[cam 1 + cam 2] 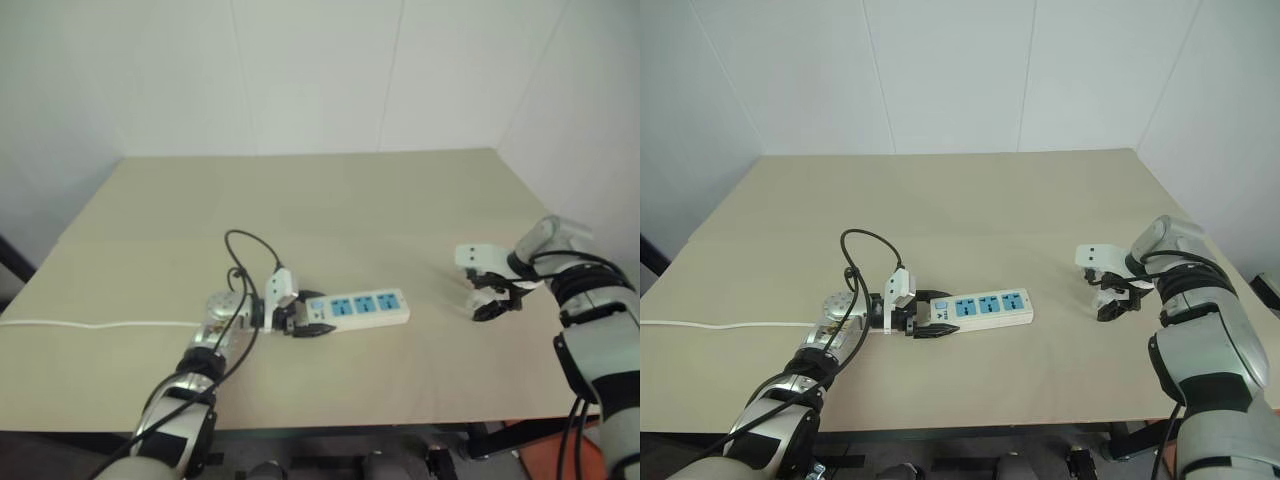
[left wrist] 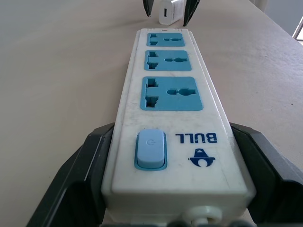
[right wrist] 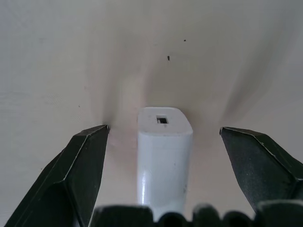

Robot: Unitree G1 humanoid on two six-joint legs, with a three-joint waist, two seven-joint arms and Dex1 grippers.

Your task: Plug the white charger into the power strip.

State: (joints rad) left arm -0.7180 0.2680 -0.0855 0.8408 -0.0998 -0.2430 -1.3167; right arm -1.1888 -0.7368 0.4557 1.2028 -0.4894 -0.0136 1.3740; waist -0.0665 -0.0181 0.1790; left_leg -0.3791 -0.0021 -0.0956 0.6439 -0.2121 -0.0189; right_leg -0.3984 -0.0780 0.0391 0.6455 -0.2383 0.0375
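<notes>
1. Head views: you have the power strip (image 1: 365, 306) lying flat near the front middle of the beige worktop (image 1: 330, 200), its thin white cord (image 1: 95, 324) running off toward the left edge. Your left hand (image 1: 298, 318) is clamped tight on the strip's switch end. Your right hand (image 1: 487, 297) points down at the worktop, well apart from the strip on its right.
2. Left wrist view: you see black fingers (image 2: 78, 175) pressed against both sides of the strip, beside the blue switch (image 2: 151, 149); three blue sockets (image 2: 171, 93) follow along it. The white charger (image 2: 170, 13) sits on the worktop beyond the far end.
3. Right wrist view: your right hand's fingers (image 3: 83, 161) stand wide, the charger between them, touching neither.
</notes>
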